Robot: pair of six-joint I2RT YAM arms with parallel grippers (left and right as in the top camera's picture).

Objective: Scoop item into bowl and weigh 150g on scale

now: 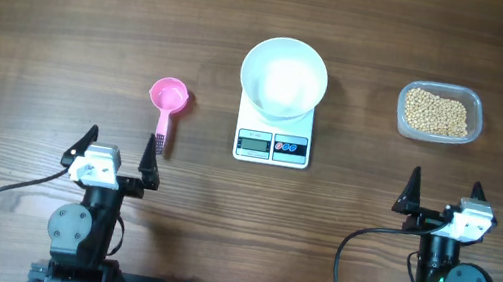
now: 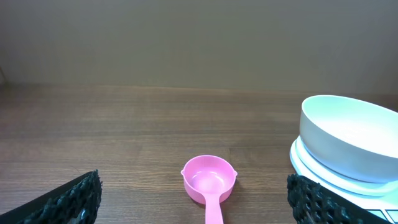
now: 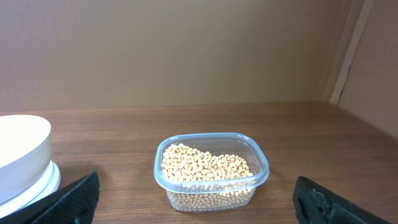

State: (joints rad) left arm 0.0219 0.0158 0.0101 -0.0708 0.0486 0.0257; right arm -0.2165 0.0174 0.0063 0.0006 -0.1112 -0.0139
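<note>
Both claws stand wide open and empty low in the overhead view: left claw (image 1: pixel 119 145) under the pink scoop (image 1: pixel 168 98), right claw (image 1: pixel 445 194) under the clear tub (image 1: pixel 403 120) of soybeans (image 1: pixel 436 113) at upper right. The white bowl (image 1: pixel 284 75) sits empty on the scale (image 1: pixel 273 147) at centre. Likely first move: the left claw pinches the scoop's handle across its width, keeping the cup level

Middle of table (image 1: pixel 50 8): scale (image 1: pixel 272 144). On it, over its back part: bowl (image 1: pixel 284 75). Left of scale, apart from it: scoop (image 1: pixel 168 98) lying on table, handle toward near edge. Right of scale, well apart: tub (image 1: pixel 444 88), beans (image 1: pixel 436 113) inside.
</note>
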